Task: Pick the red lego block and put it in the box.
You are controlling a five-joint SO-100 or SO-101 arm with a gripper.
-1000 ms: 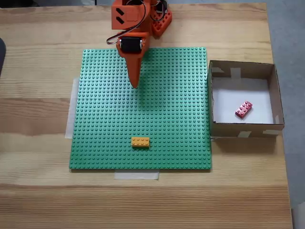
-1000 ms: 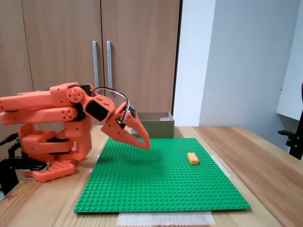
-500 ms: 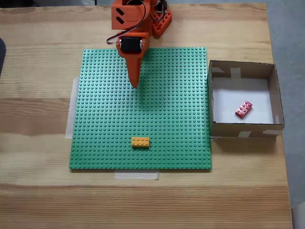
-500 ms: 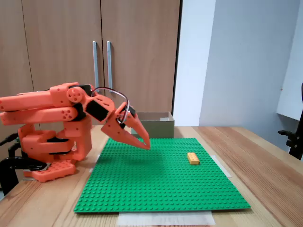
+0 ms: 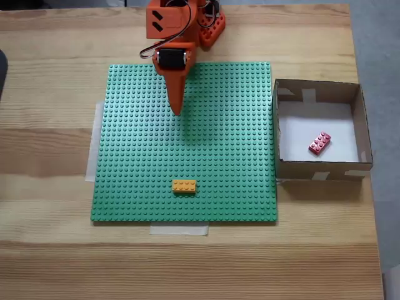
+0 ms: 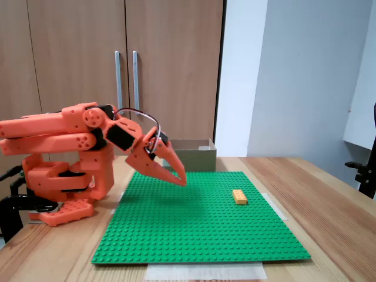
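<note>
One red lego block [image 5: 319,143] (boxed [image 5: 317,93]) lies well apart from hand [image 5: 177,111].

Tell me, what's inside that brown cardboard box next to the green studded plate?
The square brown cardboard box holds one small red lego block, lying tilted on its white bottom, seen from above. In the side fixed view the box walls hide its inside.

Wood table [image 5: 56,250]: green baseplate [image 5: 219,156], box [image 5: 359,134], arm base [image 6: 64,194].
</note>
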